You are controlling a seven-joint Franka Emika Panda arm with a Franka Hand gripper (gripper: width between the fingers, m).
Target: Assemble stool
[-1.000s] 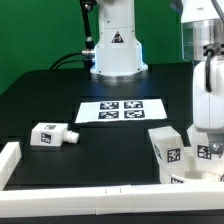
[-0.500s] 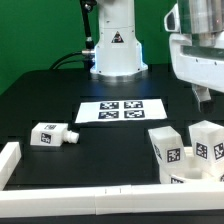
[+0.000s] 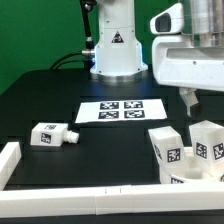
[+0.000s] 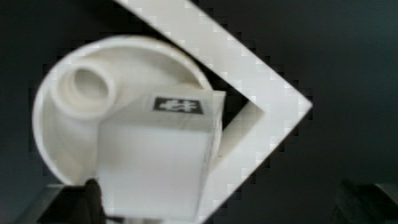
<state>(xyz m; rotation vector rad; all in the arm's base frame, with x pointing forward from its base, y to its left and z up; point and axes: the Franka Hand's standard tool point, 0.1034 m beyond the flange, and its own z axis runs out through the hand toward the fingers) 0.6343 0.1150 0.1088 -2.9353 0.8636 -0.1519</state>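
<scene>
The round seat disc (image 3: 180, 179) lies at the front of the exterior view's right, with two tagged white legs standing on it, one (image 3: 168, 149) toward the exterior view's left and one (image 3: 208, 142) toward its right. A third leg (image 3: 50, 134) lies on its side on the exterior view's left. My gripper (image 3: 205, 100) hangs open and empty above the right-hand standing leg, clear of it. In the wrist view the seat disc (image 4: 98, 120) shows a round socket (image 4: 86, 88) and one standing leg (image 4: 164, 160). My gripper (image 4: 217, 206) has its dark fingertips (image 4: 71, 205) wide apart on either side.
The marker board (image 3: 120, 110) lies flat at the table's middle. White border rails run along the front (image 3: 90, 197) and the exterior view's left (image 3: 8, 160), and a rail corner (image 4: 249, 85) shows in the wrist view. The robot base (image 3: 115, 50) stands at the back.
My gripper has let go of the right-hand standing leg, opened, and risen well above it. The leg stays upright on the seat disc.
</scene>
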